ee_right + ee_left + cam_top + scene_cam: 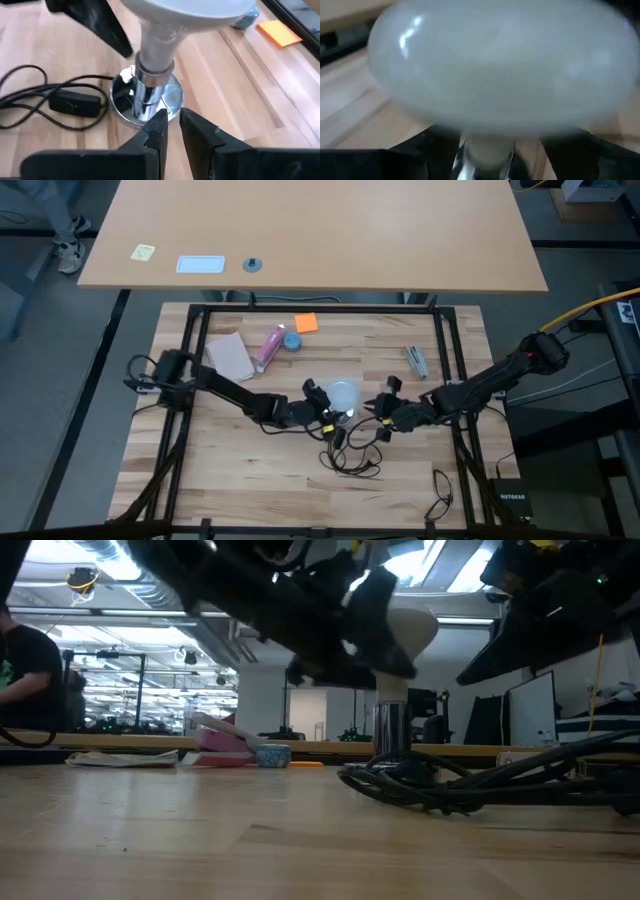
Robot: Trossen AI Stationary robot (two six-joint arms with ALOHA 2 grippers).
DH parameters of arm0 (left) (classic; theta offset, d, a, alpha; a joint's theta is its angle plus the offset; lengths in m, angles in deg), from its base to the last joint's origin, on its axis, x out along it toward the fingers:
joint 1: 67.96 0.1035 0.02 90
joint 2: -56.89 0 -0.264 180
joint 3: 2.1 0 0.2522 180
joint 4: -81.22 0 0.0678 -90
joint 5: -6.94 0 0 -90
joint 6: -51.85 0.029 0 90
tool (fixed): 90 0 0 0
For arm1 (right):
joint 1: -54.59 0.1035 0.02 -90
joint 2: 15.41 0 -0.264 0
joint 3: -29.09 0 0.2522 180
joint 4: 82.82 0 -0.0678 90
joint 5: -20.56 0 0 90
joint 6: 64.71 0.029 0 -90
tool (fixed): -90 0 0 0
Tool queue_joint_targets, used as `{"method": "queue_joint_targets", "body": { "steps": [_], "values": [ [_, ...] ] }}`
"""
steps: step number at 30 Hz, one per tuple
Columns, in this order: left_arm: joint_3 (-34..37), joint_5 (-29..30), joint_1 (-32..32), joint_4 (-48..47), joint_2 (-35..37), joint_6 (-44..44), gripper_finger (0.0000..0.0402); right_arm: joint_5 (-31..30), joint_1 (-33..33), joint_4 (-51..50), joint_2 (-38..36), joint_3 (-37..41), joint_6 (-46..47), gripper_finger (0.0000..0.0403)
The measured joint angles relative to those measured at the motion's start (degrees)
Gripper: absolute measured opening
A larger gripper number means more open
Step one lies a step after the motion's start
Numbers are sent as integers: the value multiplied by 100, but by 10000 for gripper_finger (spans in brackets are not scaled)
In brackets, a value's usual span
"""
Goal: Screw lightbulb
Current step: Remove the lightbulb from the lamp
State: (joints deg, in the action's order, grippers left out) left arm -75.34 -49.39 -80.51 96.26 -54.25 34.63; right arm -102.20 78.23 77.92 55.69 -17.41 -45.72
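Note:
The frosted white lightbulb (pixel 343 392) stands upright with its neck (pixel 157 42) in the socket of the shiny silver lamp base (pixel 125 97), which rests on the wooden table. My left gripper (pixel 330 402) is open. Its fingers (pixel 370 160) stand wide on either side of the bulb (pixel 495 65), below the globe. My right gripper (pixel 172 122) comes from the table's right and slants down toward the base's rim. A narrow gap shows between its fingers, with nothing in it. The base's black cord (pixel 350 455) lies coiled toward the near edge. My right gripper's fingertips (pixel 162 115) stand higher than the rim of the lamp base (pixel 170 102), slanting down from the table's right. They do not touch the rim.
A pink tube (pixel 270 347), a small blue round object (pixel 291 340), an orange note (pixel 306 323) and a tan pad (pixel 230 357) lie at the far left. A silver piece (pixel 417 361) lies at the far right. The cord's inline switch (pixel 75 102) lies beside the base.

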Motion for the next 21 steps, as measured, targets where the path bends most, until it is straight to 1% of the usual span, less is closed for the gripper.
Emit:
{"method": "queue_joint_targets", "body": {
  "steps": [5, 8, 10, 14, 21],
  "values": [
    [0, 2, -25, -1975, 517, -564, 255, -29, -2, -113, -60, 0, -2, 60],
    [0, 2, -25, -3010, 628, -1011, 254, -28, -2, -108, -58, 0, -2, 60],
    [2, -15, -50, -3523, 639, -1266, 254, -29, -2, -102, -55, 0, -22, 60],
    [2, -218, -74, -4003, 641, -1480, 253, -28, -2, -92, -55, 0, -151, 60],
    [2, -240, -139, -4020, 644, -1395, 253, 11, -2, -98, -53, 0, -151, 60]
  ]
}}
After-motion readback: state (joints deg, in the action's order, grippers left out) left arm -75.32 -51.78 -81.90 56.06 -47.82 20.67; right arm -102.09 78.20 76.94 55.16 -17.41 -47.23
